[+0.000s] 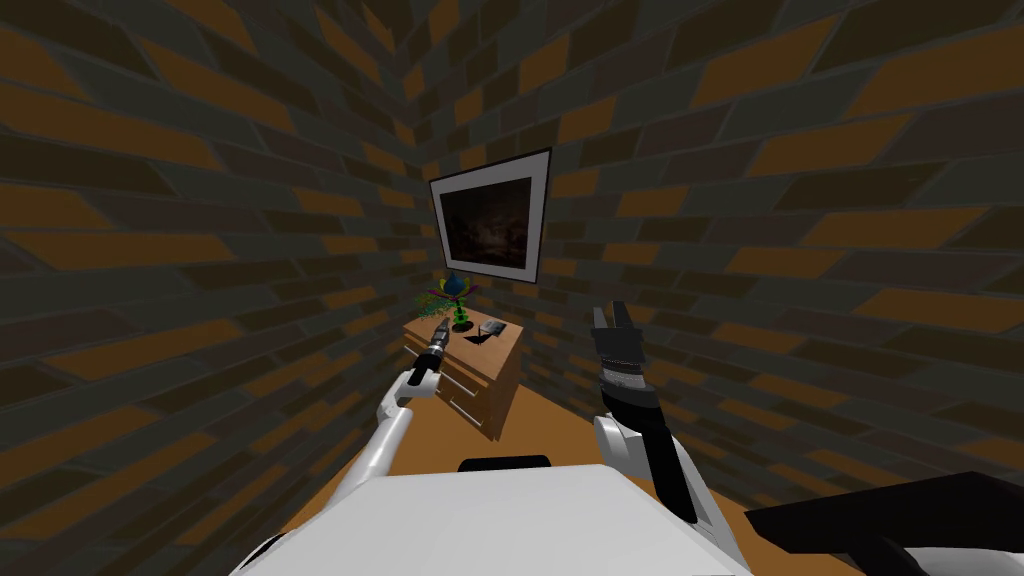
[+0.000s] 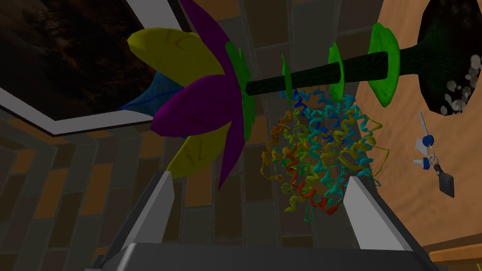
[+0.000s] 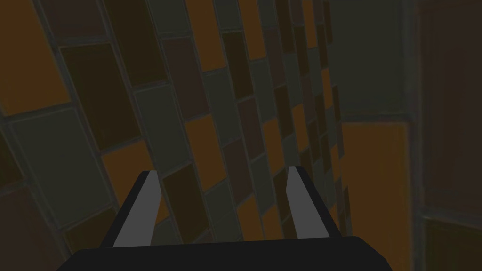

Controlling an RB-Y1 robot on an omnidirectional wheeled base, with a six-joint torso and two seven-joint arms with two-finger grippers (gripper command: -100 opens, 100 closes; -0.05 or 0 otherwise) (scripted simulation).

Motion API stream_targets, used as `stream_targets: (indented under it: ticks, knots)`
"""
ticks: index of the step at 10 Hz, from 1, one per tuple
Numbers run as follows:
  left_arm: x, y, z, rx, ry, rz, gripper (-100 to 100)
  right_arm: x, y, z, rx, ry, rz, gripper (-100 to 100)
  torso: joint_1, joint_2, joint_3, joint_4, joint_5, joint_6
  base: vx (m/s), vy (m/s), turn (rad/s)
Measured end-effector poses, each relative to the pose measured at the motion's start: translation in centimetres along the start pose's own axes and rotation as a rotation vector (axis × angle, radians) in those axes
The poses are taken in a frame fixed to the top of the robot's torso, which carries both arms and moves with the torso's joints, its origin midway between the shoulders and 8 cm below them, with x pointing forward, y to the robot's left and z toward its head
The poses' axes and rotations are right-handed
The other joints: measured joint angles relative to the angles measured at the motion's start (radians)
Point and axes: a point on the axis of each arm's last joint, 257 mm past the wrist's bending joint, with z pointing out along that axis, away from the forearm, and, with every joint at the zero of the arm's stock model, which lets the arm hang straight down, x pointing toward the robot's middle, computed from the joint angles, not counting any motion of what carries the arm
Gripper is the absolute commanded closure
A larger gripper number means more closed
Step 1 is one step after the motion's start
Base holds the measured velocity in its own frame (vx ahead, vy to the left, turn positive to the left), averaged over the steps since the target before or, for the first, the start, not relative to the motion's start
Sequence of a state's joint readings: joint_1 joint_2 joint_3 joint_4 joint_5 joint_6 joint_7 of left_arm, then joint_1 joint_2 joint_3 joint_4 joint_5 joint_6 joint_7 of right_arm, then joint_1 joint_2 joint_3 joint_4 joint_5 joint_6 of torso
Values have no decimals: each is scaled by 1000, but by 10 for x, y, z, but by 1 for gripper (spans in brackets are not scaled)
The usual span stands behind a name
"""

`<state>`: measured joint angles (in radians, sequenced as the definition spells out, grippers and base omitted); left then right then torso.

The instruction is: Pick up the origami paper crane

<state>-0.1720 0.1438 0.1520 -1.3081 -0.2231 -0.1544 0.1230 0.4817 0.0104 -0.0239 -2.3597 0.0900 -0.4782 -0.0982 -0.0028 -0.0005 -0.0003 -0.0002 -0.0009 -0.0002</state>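
As I read it, the pick-up is only at the approach: nothing is gripped, and the reach, the closing and the lift are all left to do. The chest of drawers [image 1: 478, 385] stands in the corner under a framed picture [image 1: 490, 215]. The left arm [image 1: 395, 425] is stretched over the chest's top. The left jaws stand wide open with nothing held. Their 2 fingers [image 2: 157, 211] point toward a flower ornament [image 2: 197, 108] with yellow and purple petals and, beside its stem, a multicoloured ribbon tangle [image 2: 320, 150]. The right arm [image 1: 640, 420] is raised by the wall, well apart from the chest. Its jaws are also open and empty, with the 2 fingers [image 3: 141, 207] about a third of the view apart.

On the chest's top, to the right of the left jaws and near the front edge, is a small dark pointed shape that I take to be the origami paper crane [image 1: 479, 339]. If so, the aim is off and the hand would need to swing right and down.

The flower's dark base is cut off at the edge of the left wrist view. The crane is too small to show any folds, so naming it is a guess. A small grey object [image 1: 493, 326] just behind it cannot be identified. A bunch of keys [image 2: 430, 160] lies on the wood near the flower's base, and I cannot tell whether it is that same grey object.
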Motion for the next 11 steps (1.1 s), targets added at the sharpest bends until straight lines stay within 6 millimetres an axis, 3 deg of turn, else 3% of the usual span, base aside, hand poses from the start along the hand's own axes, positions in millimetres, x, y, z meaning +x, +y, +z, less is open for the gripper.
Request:
stream_targets:
  ticks: [11]
  knots:
    - [25,73,31,-231,31,28,-100,0,0,0,0,0,0,0,0,1,1,0,0,0,-4,-44,14]
